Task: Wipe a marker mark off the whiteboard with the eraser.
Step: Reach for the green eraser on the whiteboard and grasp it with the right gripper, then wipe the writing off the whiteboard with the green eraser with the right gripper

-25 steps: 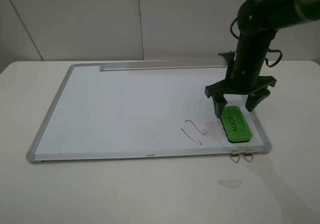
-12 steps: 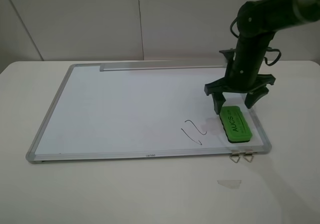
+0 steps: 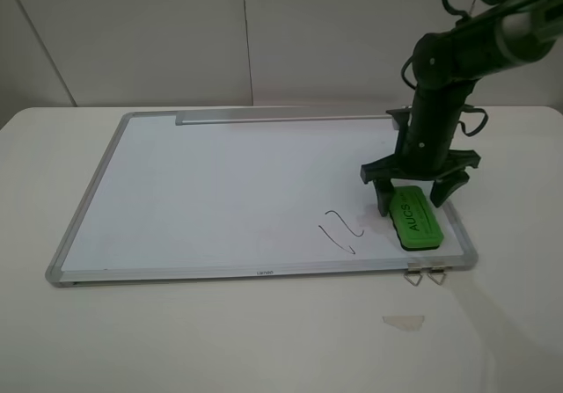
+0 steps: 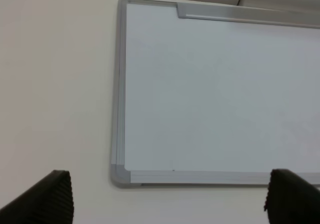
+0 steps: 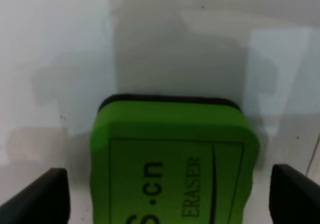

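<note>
The green eraser (image 3: 415, 219) lies flat on the whiteboard (image 3: 220, 182) near its front right corner. The marker mark (image 3: 339, 229), a thin dark squiggle, sits just left of it. My right gripper (image 3: 416, 196) hangs open right over the eraser's far end, one finger on each side, not touching it. In the right wrist view the eraser (image 5: 172, 161) fills the space between the two dark fingertips (image 5: 42, 196). My left gripper (image 4: 167, 196) is open over the table, showing the whiteboard's (image 4: 220, 93) left near corner; it is out of the exterior view.
Two metal clips (image 3: 425, 275) stick out from the board's front edge near the right corner. A pale scrap of tape (image 3: 404, 322) lies on the white table in front of the board. A grey tray strip (image 3: 281, 119) runs along the far edge.
My right gripper has come down closer around the eraser's far end, staying open. The eraser and mark have not moved.
</note>
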{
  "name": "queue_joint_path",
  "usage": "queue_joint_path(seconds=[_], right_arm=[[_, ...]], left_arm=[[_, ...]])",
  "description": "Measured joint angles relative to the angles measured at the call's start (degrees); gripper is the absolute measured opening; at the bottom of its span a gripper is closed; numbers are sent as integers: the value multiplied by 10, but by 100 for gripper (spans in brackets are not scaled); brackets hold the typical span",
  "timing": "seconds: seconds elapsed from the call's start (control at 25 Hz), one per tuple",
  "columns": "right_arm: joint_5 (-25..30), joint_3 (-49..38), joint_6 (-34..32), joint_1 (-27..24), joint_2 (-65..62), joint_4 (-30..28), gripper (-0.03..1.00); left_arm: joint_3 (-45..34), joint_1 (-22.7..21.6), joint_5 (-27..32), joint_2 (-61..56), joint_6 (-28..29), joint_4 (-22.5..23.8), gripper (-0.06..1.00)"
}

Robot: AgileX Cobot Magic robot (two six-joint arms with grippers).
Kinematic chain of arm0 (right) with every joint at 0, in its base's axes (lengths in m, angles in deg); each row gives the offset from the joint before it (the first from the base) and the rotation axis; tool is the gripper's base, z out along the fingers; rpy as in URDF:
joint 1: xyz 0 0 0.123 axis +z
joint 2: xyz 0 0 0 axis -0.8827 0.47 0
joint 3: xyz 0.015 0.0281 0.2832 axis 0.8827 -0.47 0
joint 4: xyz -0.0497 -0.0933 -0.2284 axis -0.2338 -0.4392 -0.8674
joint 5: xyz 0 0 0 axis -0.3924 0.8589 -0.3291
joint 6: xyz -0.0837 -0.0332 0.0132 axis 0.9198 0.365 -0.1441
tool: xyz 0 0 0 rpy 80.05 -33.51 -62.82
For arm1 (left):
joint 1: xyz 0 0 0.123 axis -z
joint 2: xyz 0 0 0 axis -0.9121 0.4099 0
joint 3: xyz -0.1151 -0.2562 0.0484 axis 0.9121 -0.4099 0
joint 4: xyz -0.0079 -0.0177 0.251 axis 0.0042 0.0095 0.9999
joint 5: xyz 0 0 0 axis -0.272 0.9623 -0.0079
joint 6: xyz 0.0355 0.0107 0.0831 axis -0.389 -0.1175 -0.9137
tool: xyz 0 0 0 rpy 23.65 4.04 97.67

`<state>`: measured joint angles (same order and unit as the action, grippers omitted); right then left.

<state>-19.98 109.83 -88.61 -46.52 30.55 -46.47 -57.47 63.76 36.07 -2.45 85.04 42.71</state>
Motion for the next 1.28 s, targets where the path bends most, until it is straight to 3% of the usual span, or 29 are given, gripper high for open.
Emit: queue_joint_path(seconds=[0.44,0.52,0.64,1.12,1.28], right_arm=[[-27,-27,0,0,0,6,80],[-24,-27,3,0,-1,6,75],[-19,-27,7,0,-1,6,59],[-18,-28,10,0,-5,-1,59],[-16,-28,38,9,-36,-14,59]], left_arm=[[0,0,0,0,-1,-1,78],[0,0,0,0,-1,-1,78],[0,0,0,0,-1,-1,78],[0,0,0,0,-2,-1,78],[0,0,0,0,-2,-1,78]])
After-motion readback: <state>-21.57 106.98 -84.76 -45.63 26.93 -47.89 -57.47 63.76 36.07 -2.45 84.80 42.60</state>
